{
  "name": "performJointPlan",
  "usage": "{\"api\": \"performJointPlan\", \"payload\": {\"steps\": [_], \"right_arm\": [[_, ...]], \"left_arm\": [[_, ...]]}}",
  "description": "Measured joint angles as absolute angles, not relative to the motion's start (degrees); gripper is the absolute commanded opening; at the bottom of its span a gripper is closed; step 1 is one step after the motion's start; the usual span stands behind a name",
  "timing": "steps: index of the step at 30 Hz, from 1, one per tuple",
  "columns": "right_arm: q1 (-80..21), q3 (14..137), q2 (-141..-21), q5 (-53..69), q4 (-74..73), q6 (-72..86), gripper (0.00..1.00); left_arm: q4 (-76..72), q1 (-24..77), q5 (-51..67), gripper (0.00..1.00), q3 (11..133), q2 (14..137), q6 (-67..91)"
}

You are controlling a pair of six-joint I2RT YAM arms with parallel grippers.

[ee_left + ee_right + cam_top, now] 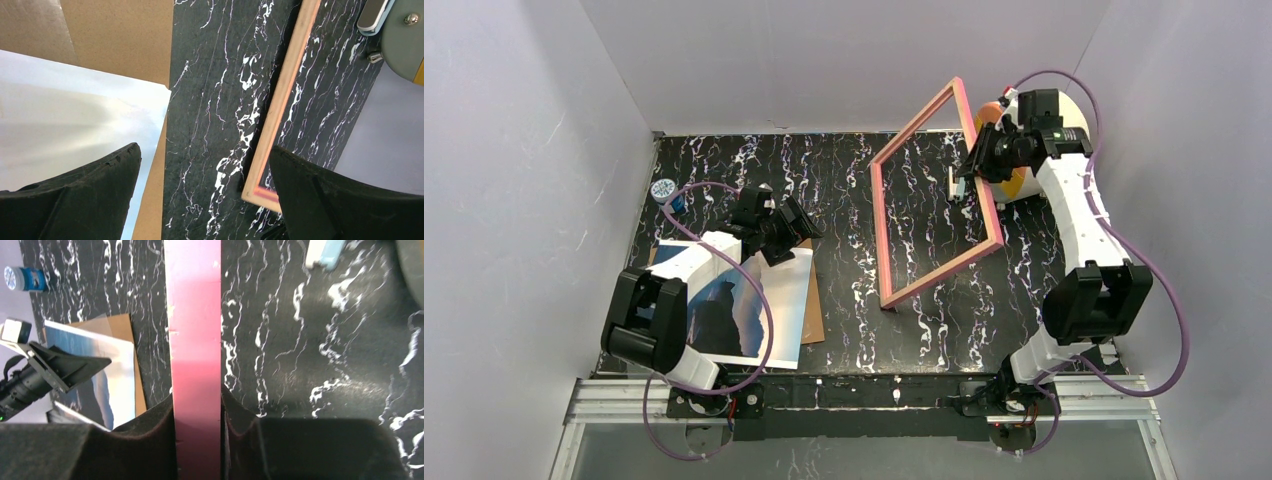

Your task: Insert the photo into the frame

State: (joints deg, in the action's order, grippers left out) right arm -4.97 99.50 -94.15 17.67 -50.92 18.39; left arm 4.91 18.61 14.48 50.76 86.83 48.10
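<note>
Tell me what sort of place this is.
Probably a robot lab test booth: plain white walls enclose a black marbled table, and a left arm and right arm are bolted to a metal rail at its near edge.

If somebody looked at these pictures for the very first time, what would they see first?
Probably the pink frame, tilted up over the black marbled table on the right side, with the right gripper pinching one of its rails. Next, the photo of sea and dark cliffs, lying flat at the near left on a brown board, with the left gripper wide open above it.
</note>
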Motion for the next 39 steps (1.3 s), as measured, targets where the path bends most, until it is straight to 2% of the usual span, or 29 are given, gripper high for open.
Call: {"api": "performJointPlan", "payload": {"steps": [8, 18, 29, 32, 36, 39], "right_arm": [[-4.78, 84.38, -91.42, 27.14, -43.24, 20.08, 0.21], [-5.06, 77.87, -91.98, 34.33, -36.18, 20.93, 0.26], [-7.99, 72.01, -92.77, 36.64, -29.71, 23.00, 0.31], [-8.58, 70.96, -93.76, 36.86, -28.95, 22.92, 0.37], [-9.13, 70.70, -94.91, 34.17, -28.99, 22.35, 0.61], [-9.26, 70.32, -95.11, 30.79, -29.43, 22.00, 0.70]], "left_arm": [[6.76, 18.63, 12.75, 0.98, 50.92, 86.35, 45.58], [10.22, 18.68, 9.67, 0.98, 51.18, 84.88, 43.00], [14.31, 18.72, 5.17, 0.98, 51.57, 84.88, 41.04], [14.96, 18.74, 4.93, 0.98, 52.10, 84.93, 40.88], [15.00, 18.74, 5.30, 0.98, 53.23, 85.73, 40.84], [14.96, 18.74, 5.78, 0.98, 53.65, 86.74, 40.73]]}}
